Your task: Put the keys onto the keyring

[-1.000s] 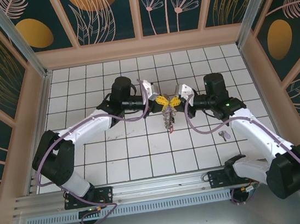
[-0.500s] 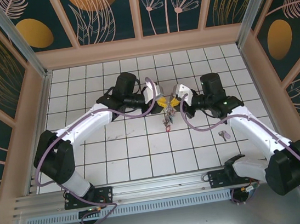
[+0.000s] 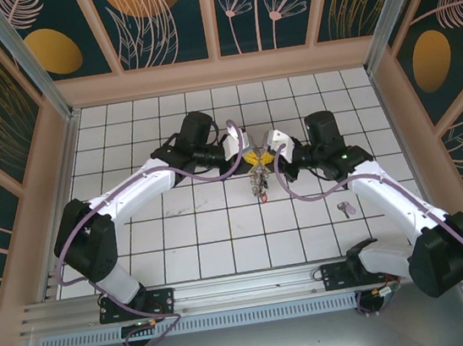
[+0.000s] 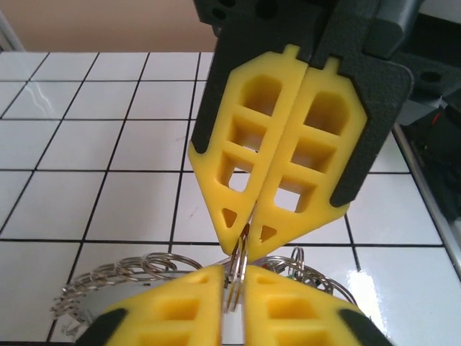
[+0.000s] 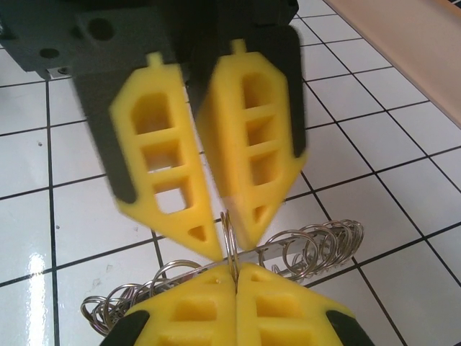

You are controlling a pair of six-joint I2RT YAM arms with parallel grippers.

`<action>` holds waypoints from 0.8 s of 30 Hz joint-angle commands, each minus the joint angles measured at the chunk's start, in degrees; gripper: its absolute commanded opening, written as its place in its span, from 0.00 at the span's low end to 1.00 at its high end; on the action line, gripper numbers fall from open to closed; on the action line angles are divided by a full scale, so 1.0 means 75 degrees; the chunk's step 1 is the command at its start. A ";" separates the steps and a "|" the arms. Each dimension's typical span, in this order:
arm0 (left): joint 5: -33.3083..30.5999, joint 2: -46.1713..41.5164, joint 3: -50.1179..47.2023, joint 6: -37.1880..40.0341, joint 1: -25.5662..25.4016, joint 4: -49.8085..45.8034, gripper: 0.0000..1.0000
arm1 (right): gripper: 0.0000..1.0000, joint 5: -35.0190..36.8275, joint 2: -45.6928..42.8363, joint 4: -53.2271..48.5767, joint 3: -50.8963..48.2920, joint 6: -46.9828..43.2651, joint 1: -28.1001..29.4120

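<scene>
Both arms meet tip to tip above the middle of the tiled desk [image 3: 182, 248]. The right jaws are pressed together on the thin wire of the keyring [image 4: 238, 261], and the left jaws, slightly parted, are closing around the same wire from the opposite side. A cluster of keys [image 3: 260, 188] and small rings [image 5: 317, 245] hangs beneath. One loose key [image 3: 347, 207] lies on the near right tiles, well apart. To do this well, I judge one side should hold firm while the other parts the wire's coils; twisting both risks dropping the bundle. No brand, label or writing is readable.
</scene>
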 commanded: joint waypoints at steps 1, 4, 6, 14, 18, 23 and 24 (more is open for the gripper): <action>0.0145 0.0089 0.0144 0.0041 -0.0052 0.0099 0.04 | 0.00 0.0043 0.0039 -0.0005 0.0344 -0.0192 0.0094; 0.0210 -0.0034 -0.0074 -0.0135 -0.0059 0.0511 0.00 | 0.01 0.0038 -0.0006 0.0110 0.0192 -0.0216 0.0071; 0.0385 -0.0194 -0.0367 -0.0423 -0.0055 0.1094 0.00 | 0.05 -0.0183 -0.0101 0.0442 -0.0088 -0.0127 -0.0026; 0.1532 -0.0545 -0.1532 -0.2389 -0.0048 0.4405 0.00 | 0.13 -0.1556 -0.0348 0.1211 -0.0616 0.0288 -0.0464; 0.1804 -0.0541 -0.1852 -0.3116 -0.0041 0.5604 0.00 | 0.12 -0.1829 -0.0396 0.1292 -0.0676 0.0328 -0.0640; 0.1787 -0.0424 -0.1656 -0.2884 -0.0030 0.5169 0.00 | 0.00 -0.1881 -0.0475 0.1378 -0.0709 0.0429 -0.0753; 0.1738 -0.0379 -0.1563 -0.2733 -0.0042 0.4861 0.00 | 0.00 -0.1870 -0.0499 0.1398 -0.0705 0.0448 -0.0761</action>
